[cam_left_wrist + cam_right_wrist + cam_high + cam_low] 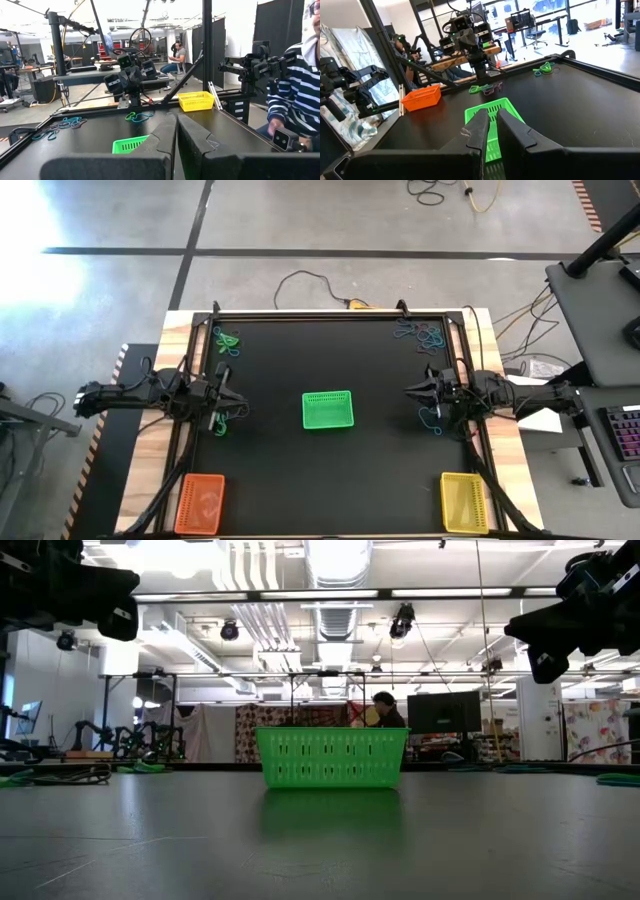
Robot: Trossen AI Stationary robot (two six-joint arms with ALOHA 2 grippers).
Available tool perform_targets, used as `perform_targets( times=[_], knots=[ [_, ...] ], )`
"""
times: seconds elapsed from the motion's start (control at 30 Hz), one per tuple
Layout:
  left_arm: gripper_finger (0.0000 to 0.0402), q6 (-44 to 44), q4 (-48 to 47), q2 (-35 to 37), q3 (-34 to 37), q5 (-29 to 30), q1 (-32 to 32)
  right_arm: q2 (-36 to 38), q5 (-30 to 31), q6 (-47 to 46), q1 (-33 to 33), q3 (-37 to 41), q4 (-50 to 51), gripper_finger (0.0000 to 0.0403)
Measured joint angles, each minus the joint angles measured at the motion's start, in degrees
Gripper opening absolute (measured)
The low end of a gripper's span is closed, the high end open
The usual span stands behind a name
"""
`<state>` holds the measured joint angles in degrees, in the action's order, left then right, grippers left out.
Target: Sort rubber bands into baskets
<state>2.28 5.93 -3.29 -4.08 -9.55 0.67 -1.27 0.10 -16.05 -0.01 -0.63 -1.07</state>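
- Table: black mat; my two arms hang over it facing each other, left gripper by the left edge, right gripper by the right edge, both above the surface as the low view shows
- Baskets: green basket mid-table between the grippers, orange basket at the near left corner, yellow basket at the near right corner; I judge them light, stiff mesh that would slide if nudged
- Jaws: left fingers pressed together, nothing between them; right fingers nearly together, a slim gap, and I see no band in it
- Rubber bands: green clump far left, blue clump far right, a few loops under the left gripper, a few under the right
- Handling, my guess: featherlight, limp, stretchy, tangle-prone; pinch one strand at a clump's edge, fingertips close to the mat, lift slowly so neighbours drop off
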Motion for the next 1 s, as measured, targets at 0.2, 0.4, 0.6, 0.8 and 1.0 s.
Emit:
perform_targets(
  times=[0.2,0.4,0.6,0.8,1.0],
  knots=[
    [0.0000,0.00,0.00,0.00,0.00,0.01,0.00,0.00,-0.01,0.00,-0.02,0.01,-0.01,0.0034],
    [0.0000,0.00,0.00,-0.01,0.00,0.01,-0.02,-0.01,0.00,0.00,0.00,-0.01,-0.01,0.0034],
    [0.0000,0.00,0.00,0.00,0.00,0.01,-0.02,-0.01,0.00,0.00,-0.01,0.00,0.00,0.0034],
    [0.0000,0.00,0.00,0.00,0.00,0.00,-0.01,-0.02,0.00,0.00,-0.01,-0.06,-2.17,0.0034],
    [0.0000,0.00,0.00,-0.01,0.00,0.00,-0.02,-0.08,0.49,-0.49,-0.02,-0.10,-5.32,0.0034]
  ],
)
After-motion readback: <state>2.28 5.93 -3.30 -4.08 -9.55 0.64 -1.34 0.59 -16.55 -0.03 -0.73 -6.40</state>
